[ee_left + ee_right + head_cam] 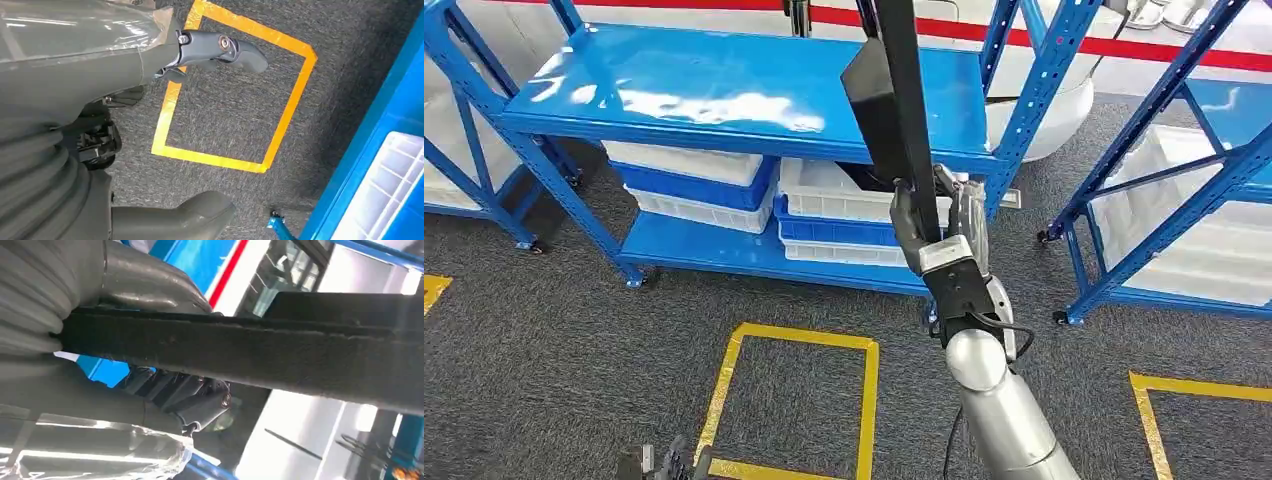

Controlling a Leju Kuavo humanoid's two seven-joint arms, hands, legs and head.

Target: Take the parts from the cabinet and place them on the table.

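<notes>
Low at the left — left hand (200,55): hangs down by the floor over grey carpet, beside a yellow tape square (235,100); thumb and dark fingers are apart with nothing between them, so we read it as free.
Left of centre — rack (724,95): blue steel shelving with a bare glossy top shelf; white and blue bins (694,185) are stacked on the lower shelf.
Centre — part (894,110): a long black bar with a flat plate on one side, standing nearly upright in front of the rack, already out of the bins.
Centre right — right hand (939,235): fingers wrapped firmly around the bar's lower end; the close wrist view shows the bar (240,350) pressed against the thumb.
Far right — second rack (1164,180): another blue frame with white bins, close by.
Step as we judge it: carrying the part away to the table, which we cannot see.
Doing it well: we would hold the grip tight — the long top-heavy bar could pivot — and draw it back clear of the shelf edge and uprights before turning.
</notes>
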